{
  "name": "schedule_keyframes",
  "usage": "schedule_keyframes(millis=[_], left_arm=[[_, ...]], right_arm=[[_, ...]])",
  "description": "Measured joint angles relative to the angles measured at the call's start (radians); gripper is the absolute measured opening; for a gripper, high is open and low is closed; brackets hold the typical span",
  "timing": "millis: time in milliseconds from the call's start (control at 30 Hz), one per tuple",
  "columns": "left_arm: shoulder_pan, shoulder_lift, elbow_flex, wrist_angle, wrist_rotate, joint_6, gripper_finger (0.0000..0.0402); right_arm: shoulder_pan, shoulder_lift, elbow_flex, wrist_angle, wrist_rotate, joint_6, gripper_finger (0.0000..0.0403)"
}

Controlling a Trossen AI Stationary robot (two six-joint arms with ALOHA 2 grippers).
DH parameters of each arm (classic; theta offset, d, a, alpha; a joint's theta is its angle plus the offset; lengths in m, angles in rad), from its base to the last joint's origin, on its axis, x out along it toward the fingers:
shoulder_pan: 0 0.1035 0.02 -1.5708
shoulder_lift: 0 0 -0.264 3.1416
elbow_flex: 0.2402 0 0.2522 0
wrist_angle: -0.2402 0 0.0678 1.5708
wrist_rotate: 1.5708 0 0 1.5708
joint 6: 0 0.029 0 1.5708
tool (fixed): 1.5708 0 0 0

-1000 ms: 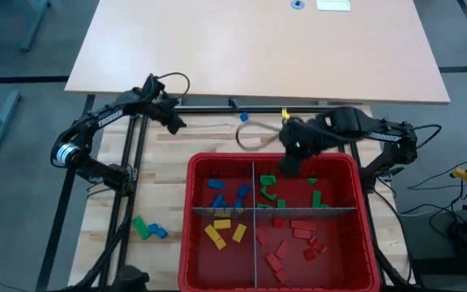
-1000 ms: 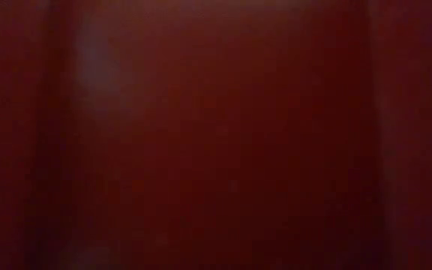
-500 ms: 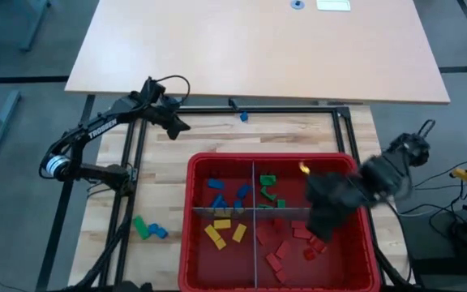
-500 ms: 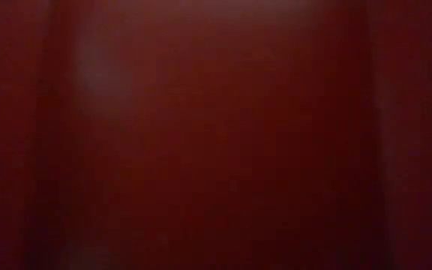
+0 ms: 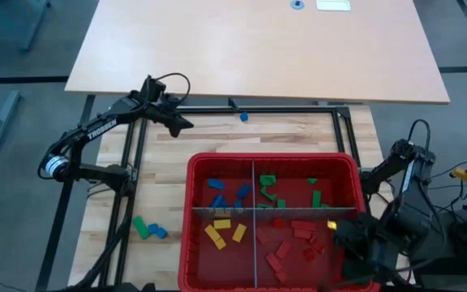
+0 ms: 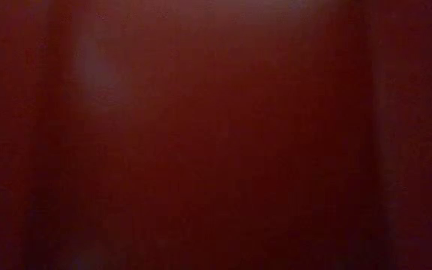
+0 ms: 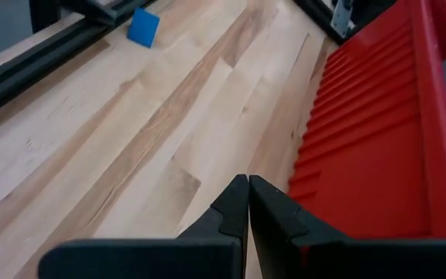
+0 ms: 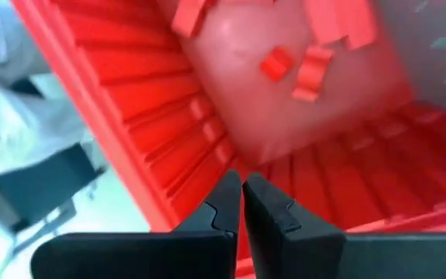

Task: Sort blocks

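High view: a red bin (image 5: 362,174) sits on the wooden table (image 5: 177,166), split by grey dividers (image 5: 254,212) into four cells. Blue blocks (image 5: 227,195) lie in the far-left cell, green blocks (image 5: 274,193) in the far-right, yellow blocks (image 5: 222,231) in the near-left and red blocks (image 5: 290,242) in the near-right. A green and blue pair (image 5: 147,229) lies on the table left of the bin, and a lone blue block (image 5: 243,117) rests beyond it near the black frame (image 5: 217,108).

The left gripper (image 5: 182,124) hangs over the table beyond the bin's far-left corner; its wrist view shows the fingers (image 7: 231,208) clenched together, empty, just beside the bin's ribbed wall (image 7: 362,147). The right gripper (image 5: 340,237) hovers at the bin's near-right corner, fingers (image 8: 224,203) pressed together on nothing, over the red blocks' cell. The low view shows only dark red.
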Motion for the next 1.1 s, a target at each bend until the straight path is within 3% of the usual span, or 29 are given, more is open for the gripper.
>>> schedule_keyframes(millis=[300, 600, 833, 1100], left_arm=[[-0.006, 0.0, 0.086, 0.007, 0.001, -0.016, 0.0], [-0.016, 0.006, 0.093, 0.033, -0.001, -0.057, 0.0], [-0.058, 0.055, 0.093, 0.032, -0.001, -0.078, 0.0], [-0.112, 0.123, 0.091, 0.037, -0.023, -0.083, 0.0]], right_arm=[[0.055, 0.0, -0.099, 0.242, -0.092, 0.018, 0.0], [0.099, 0.001, -0.219, 0.541, -0.128, 0.008, 0.0], [0.107, 0.011, -0.289, 0.642, -0.165, -0.034, 0.0], [0.107, 0.087, -0.291, 0.656, -0.301, -0.087, 0.0]])
